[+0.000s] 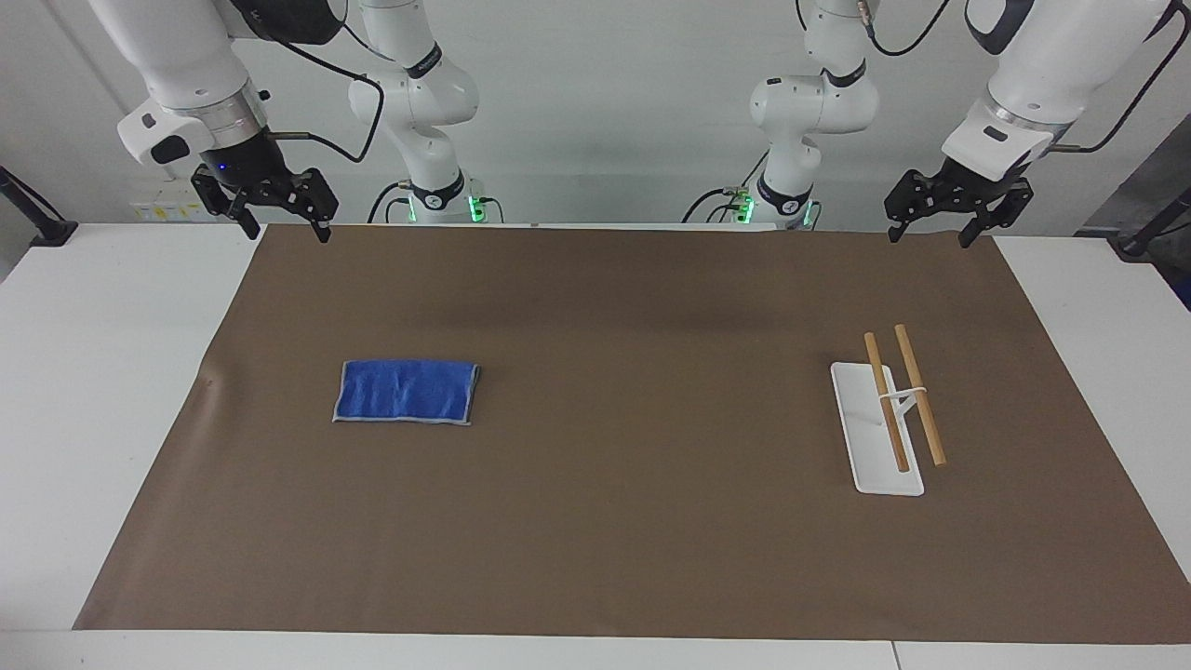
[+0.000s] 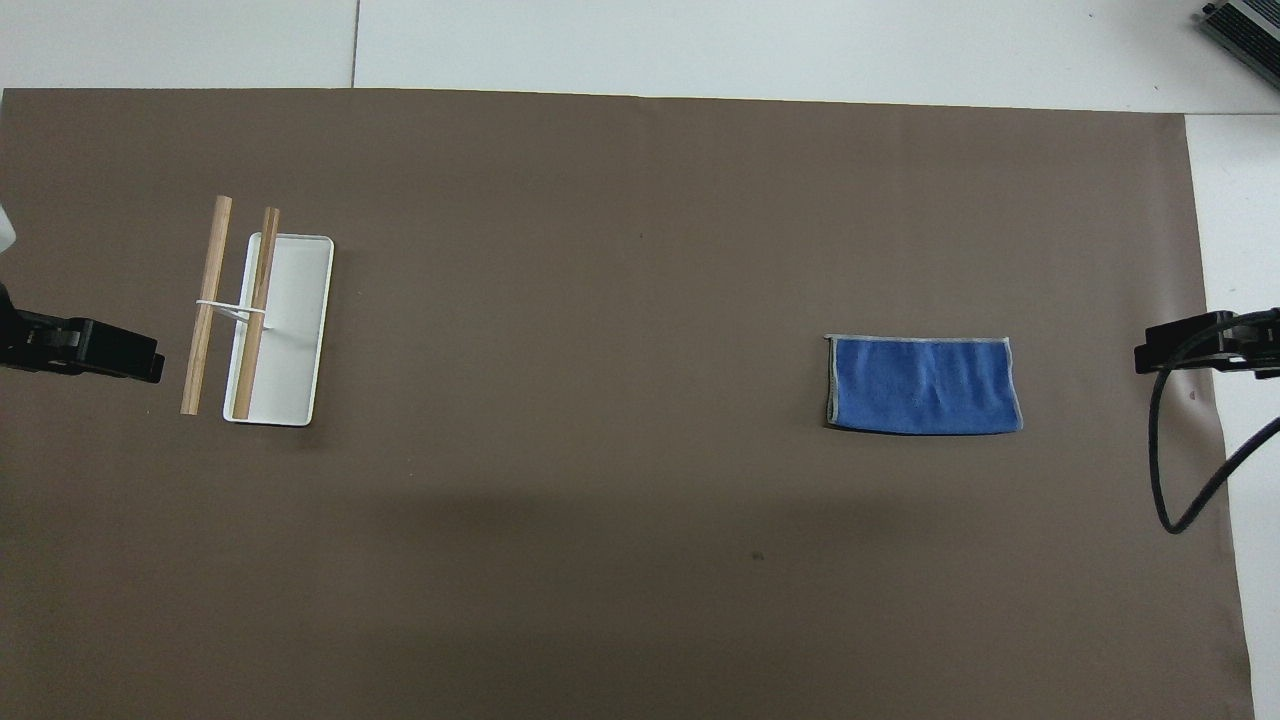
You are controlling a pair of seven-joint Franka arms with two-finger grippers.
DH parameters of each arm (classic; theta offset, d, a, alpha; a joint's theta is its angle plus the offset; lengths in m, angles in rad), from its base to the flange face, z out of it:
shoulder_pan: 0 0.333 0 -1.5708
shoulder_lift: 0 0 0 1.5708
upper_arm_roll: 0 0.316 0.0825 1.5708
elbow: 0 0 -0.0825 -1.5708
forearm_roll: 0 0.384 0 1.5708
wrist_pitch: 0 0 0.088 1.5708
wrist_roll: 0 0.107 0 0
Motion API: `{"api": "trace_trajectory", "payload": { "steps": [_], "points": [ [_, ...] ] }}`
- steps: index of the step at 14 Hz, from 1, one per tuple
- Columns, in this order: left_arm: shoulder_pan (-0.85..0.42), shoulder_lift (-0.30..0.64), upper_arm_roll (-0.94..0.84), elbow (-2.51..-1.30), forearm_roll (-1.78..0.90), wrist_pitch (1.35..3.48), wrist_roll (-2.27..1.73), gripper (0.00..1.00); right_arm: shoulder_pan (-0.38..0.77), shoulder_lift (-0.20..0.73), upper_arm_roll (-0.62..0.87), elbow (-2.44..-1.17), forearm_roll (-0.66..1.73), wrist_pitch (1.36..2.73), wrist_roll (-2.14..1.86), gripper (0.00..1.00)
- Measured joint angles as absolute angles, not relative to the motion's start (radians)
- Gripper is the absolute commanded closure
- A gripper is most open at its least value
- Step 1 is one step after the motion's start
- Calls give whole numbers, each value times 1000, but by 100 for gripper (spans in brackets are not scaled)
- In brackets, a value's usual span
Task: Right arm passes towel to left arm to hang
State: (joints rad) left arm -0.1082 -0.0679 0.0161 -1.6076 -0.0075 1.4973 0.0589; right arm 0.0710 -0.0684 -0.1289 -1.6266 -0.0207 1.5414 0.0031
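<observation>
The blue towel (image 1: pixel 407 392) (image 2: pixel 925 385) lies flat and folded on the brown mat, toward the right arm's end of the table. My right gripper (image 1: pixel 287 223) (image 2: pixel 1175 355) hangs open in the air over the mat's edge at the right arm's end, well apart from the towel and holding nothing. My left gripper (image 1: pixel 930 231) (image 2: pixel 100 352) hangs open and empty over the mat's side at the left arm's end. A white rack (image 1: pixel 861 428) (image 2: pixel 295 330) with two wooden rods stands on the mat at the left arm's end.
A brown mat (image 1: pixel 614 521) (image 2: pixel 600 250) covers most of the white table (image 1: pixel 93 391). A black cable (image 2: pixel 1165 470) loops down from the right arm's wrist beside the mat's edge. A dark box corner (image 2: pixel 1245 30) lies at the table's farthest corner.
</observation>
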Motion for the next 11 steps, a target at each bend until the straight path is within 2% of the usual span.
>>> {"api": "trace_trajectory", "payload": {
  "steps": [11],
  "points": [
    [-108,-68,26,-1608,-8,1497,58,0,70,-70,-129,-1640,-21,1543,3,0]
  ]
}}
